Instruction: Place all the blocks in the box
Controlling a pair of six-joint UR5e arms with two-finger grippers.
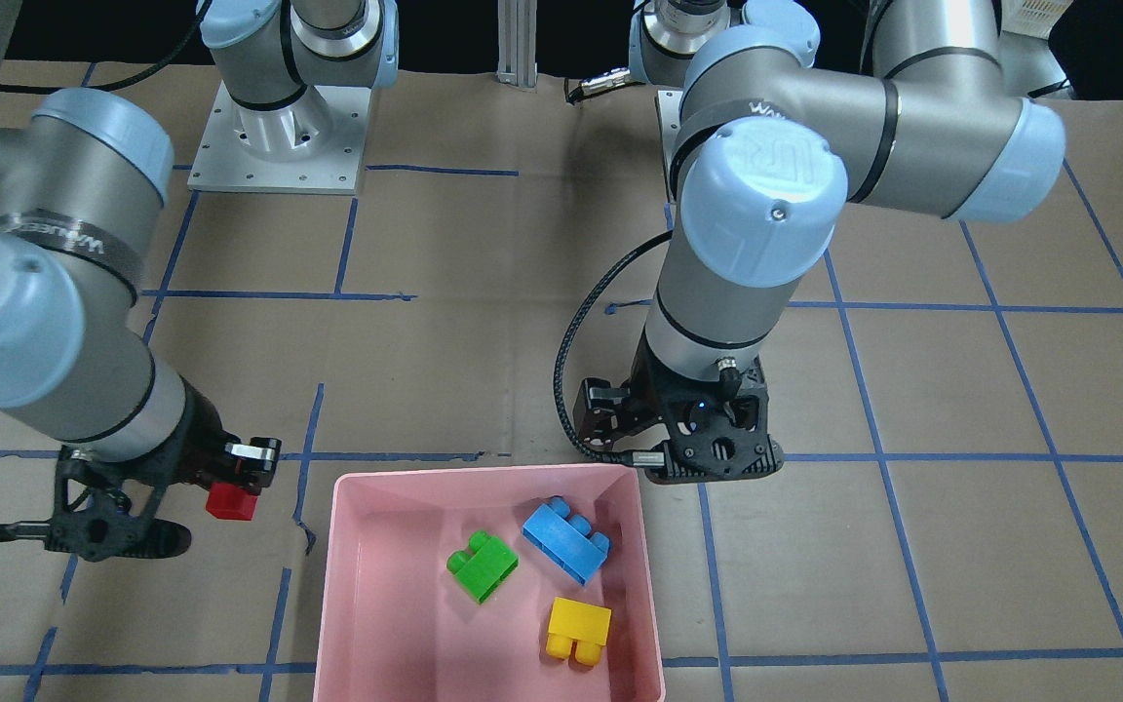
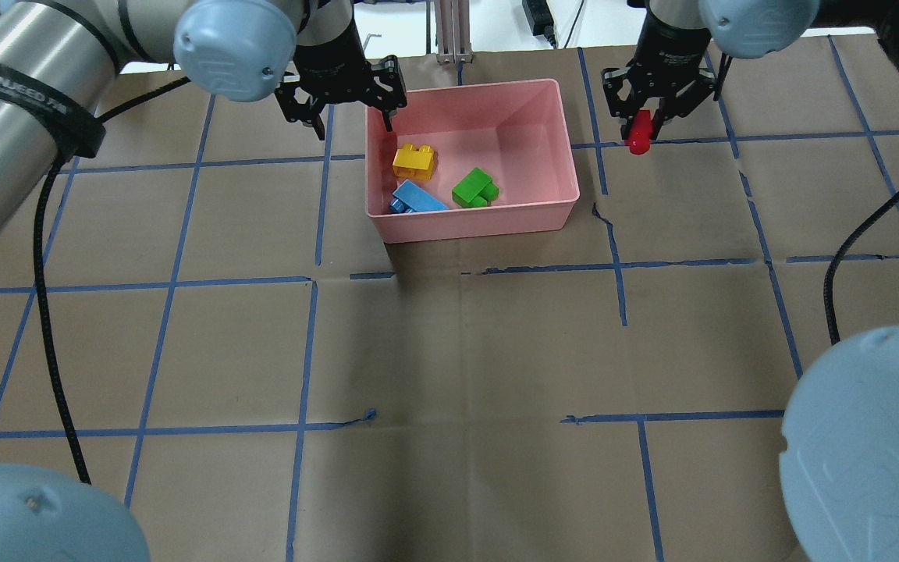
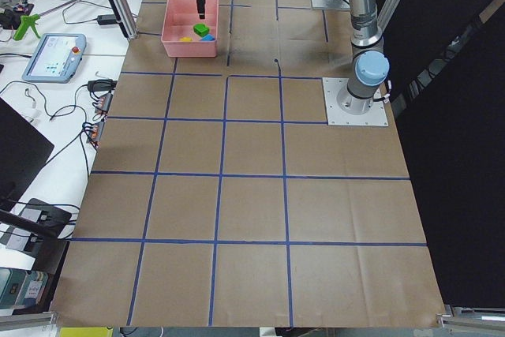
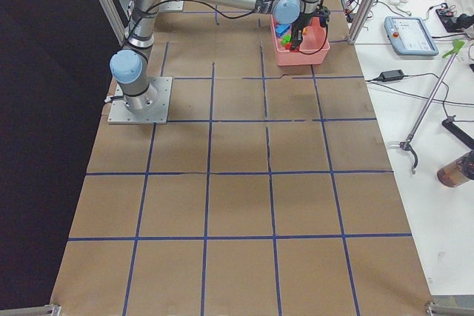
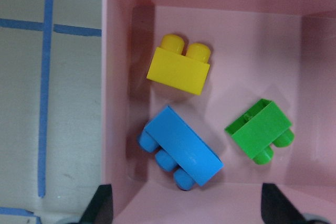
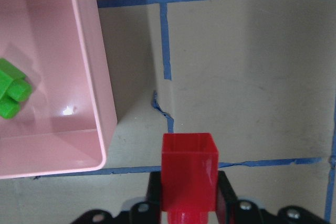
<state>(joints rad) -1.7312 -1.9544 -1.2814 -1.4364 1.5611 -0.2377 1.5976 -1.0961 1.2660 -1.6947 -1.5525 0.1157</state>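
Observation:
The pink box [image 2: 481,221] sits at the far middle of the table. In it lie the yellow block [image 2: 413,161], the blue block [image 2: 417,198] and the green block [image 2: 474,188]. My right gripper [image 2: 641,123] is shut on the red block [image 2: 637,142] and holds it above the table, outside the box and to its right. The right wrist view shows the red block [image 6: 189,166] between the jaws, with the box wall [image 6: 100,103] to its left. My left gripper [image 2: 352,123] is open and empty over the box's far left corner. Its fingers [image 5: 102,205] frame the three blocks.
Brown paper with blue tape lines [image 2: 309,351] covers the table. The arms' base plates [image 1: 279,161] stand at the robot's side. An aluminium post [image 2: 453,31] stands behind the box. Cables [image 2: 47,312] trail from both arms.

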